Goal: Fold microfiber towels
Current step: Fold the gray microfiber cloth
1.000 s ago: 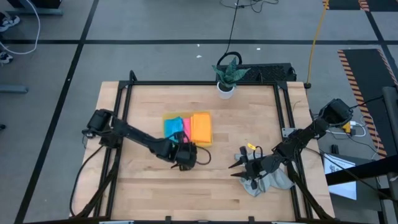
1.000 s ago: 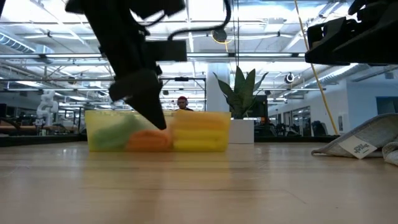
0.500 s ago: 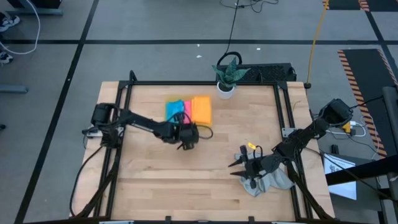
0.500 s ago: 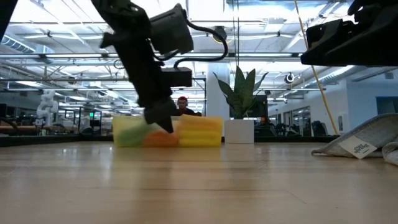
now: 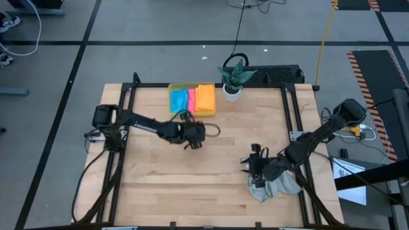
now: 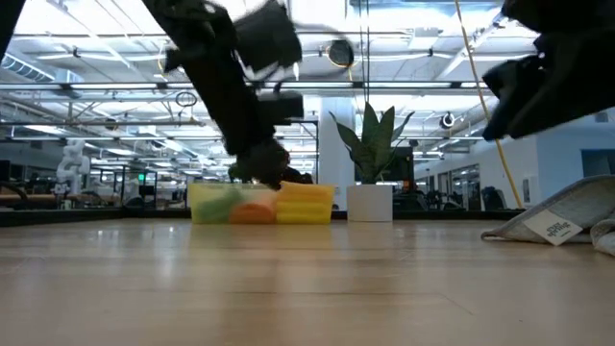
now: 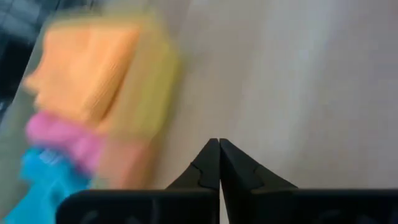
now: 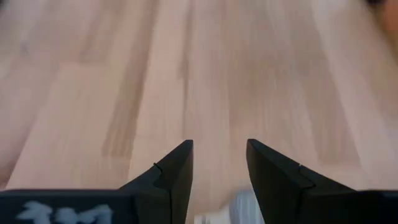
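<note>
A translucent yellow tray (image 5: 192, 86) stands at the table's far edge with folded blue (image 5: 177, 101), pink (image 5: 190, 99) and orange (image 5: 205, 99) microfiber towels side by side in it. My left gripper (image 5: 186, 117) is shut and points right along the tray's near wall. In the left wrist view its tips (image 7: 219, 143) lie beside the tray (image 7: 158, 81). A light grey towel (image 5: 276, 186) lies crumpled at the near right. My right gripper (image 5: 250, 165) hovers open over bare wood just left of it, nothing between its fingers (image 8: 219, 146). My left gripper's shut fingers come level and slanting down from the table's left side along the tray's near wall (image 7: 146, 134). I cannot tell whether they touch it; the left wrist view shows wood past the tips and the tray just to one side.
A potted plant in a white pot (image 5: 231, 89) stands at the far edge, right of the tray. A black frame (image 5: 204, 85) rims the table. A pale printed sheet (image 6: 562, 216) lies at the right. Bare wood lies across the table's middle and near left.
My shut left gripper has swept toward the far edge. The tray with its towels has slid ahead of it from the table's middle to the far edge, staying upright. My right gripper has rolled and tipped in place beside the grey towel, dipping slightly.
</note>
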Available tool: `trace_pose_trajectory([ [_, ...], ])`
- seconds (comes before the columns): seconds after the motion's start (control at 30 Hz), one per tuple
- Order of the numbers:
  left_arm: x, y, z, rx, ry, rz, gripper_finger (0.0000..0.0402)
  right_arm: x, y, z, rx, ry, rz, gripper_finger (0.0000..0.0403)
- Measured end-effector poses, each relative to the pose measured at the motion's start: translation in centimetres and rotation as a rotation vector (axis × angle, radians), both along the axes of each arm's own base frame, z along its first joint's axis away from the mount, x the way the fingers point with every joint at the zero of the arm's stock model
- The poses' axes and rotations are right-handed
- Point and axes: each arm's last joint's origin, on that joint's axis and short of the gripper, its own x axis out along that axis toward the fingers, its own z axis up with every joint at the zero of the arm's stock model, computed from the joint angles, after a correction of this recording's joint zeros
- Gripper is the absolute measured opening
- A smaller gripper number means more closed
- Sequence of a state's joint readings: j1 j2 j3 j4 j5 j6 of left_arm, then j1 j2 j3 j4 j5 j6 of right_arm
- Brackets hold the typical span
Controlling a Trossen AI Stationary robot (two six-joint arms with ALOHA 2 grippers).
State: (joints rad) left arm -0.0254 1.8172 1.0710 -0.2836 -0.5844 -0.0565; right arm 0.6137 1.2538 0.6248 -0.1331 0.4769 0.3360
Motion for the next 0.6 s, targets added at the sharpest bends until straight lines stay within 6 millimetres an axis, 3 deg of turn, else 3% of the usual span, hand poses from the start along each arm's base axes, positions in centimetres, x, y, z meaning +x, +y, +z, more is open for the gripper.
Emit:
trace_pose_trajectory([
  [0.07,0.4,-2.4,0.4,-0.024,-0.078,-0.044,0.0003,0.2,-0.1,0.1,0.027,0.084,-0.052,0.0140],
  [0.33,0.9,-10.5,0.2,-0.074,-0.267,-0.232,0.0017,0.6,-1.7,-2.7,0.115,0.393,-0.187,0.0139],
  [0.47,1.3,-12.4,-0.3,-0.066,-0.321,-0.314,0.0004,0.9,-2.5,-3.7,0.121,0.481,-0.229,0.0134],
  [0.6,2.2,-12.8,-0.9,-0.073,-0.364,-0.384,0.0010,1.2,-3.0,-4.1,0.133,0.533,-0.225,0.0114],
])
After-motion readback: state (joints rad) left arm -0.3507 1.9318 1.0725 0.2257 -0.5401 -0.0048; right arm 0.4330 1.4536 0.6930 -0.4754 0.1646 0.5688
